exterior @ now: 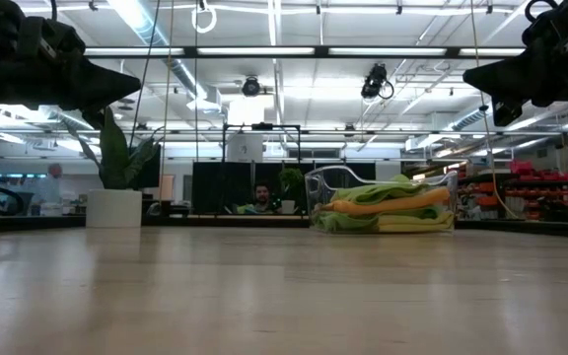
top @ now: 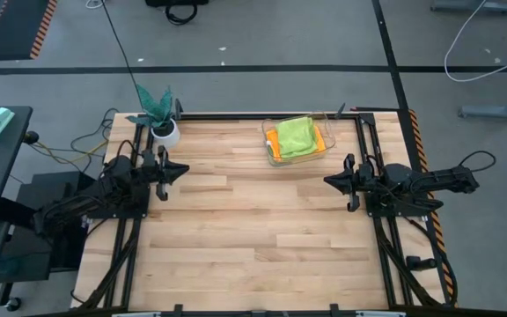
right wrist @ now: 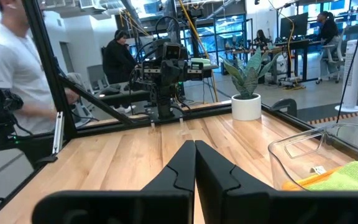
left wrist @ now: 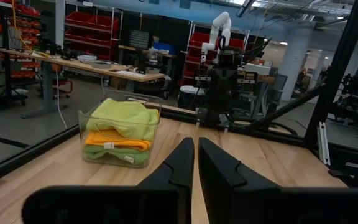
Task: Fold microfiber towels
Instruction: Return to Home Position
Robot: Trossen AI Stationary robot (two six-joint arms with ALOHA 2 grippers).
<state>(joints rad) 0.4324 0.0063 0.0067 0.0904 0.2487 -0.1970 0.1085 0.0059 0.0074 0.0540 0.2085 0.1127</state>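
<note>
For a clean homing, the left arm [top: 117, 183] at 9 o'clock and right arm [top: 403, 183] at 3 o'clock park with jaws closed and empty, clear of the microfiber towels [top: 294, 136] in the bin [top: 270, 153] at 1 o'clock.

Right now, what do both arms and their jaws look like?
The left arm and right arm match: matte black, with blocky joints and no markings that I can see. A black cable loops off the right arm's rear. Each arm's jaws are two flat black wedges tapering to narrow tips.
</note>
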